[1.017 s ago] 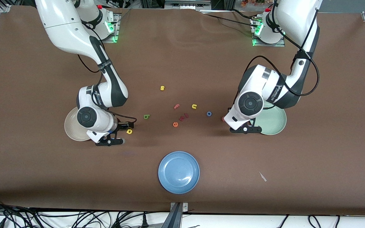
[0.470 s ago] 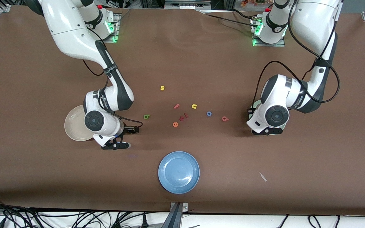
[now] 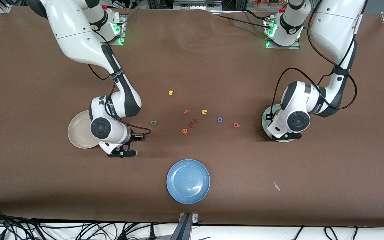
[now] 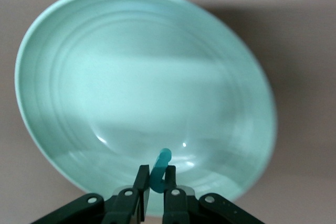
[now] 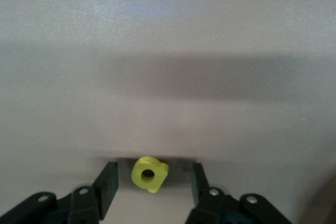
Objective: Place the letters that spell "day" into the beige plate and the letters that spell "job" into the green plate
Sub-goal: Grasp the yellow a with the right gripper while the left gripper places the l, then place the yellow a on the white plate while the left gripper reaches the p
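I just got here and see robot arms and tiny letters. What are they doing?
They are sorting letters into plates. The left gripper is shut on a teal letter over the green plate. The right gripper is down on the table beside the beige plate, its fingers either side of a yellow letter, not yet pinching it.

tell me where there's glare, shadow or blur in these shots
Left wrist view: the green plate carries a broad pale sheen and small highlights, its rim soft; the left pincer, shut on the teal letter, is sharper. Right wrist view: a wide dark shadow band crosses the table above the yellow letter. Front view: evenly lit, soft shadows under both arms, a faint sheen on the blue plate.
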Controlling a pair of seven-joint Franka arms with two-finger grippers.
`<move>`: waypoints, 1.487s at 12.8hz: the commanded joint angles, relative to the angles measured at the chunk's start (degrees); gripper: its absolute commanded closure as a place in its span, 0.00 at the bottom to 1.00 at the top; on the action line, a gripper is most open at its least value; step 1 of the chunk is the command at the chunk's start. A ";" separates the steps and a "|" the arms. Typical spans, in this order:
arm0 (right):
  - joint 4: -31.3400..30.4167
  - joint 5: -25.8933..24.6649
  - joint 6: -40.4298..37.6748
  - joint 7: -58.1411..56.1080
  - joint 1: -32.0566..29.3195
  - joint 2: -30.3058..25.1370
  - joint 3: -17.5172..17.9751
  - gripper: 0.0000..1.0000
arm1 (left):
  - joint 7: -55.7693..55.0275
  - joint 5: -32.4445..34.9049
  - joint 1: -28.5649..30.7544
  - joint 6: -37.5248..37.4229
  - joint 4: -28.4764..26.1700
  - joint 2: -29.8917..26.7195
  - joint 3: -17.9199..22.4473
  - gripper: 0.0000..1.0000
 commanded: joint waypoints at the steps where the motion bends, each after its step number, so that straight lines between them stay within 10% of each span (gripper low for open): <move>1: 1.80 0.81 -0.02 0.63 0.18 1.25 -0.02 0.45 | 1.81 2.04 1.49 1.64 -2.26 -1.84 -0.66 0.68; 2: 1.80 0.81 -0.02 0.63 0.18 1.25 -0.02 0.47 | 1.89 2.13 1.49 1.73 -2.26 -1.84 -0.66 0.01; 11: 1.80 0.99 1.03 0.71 0.53 2.04 -0.02 0.79 | 1.72 1.08 1.23 -10.22 8.37 -3.51 -10.48 0.00; 19: 2.51 0.81 -7.99 -7.96 -0.35 -2.25 -2.73 0.83 | 2.15 -5.25 -2.90 -9.96 14.09 -0.79 -15.77 0.00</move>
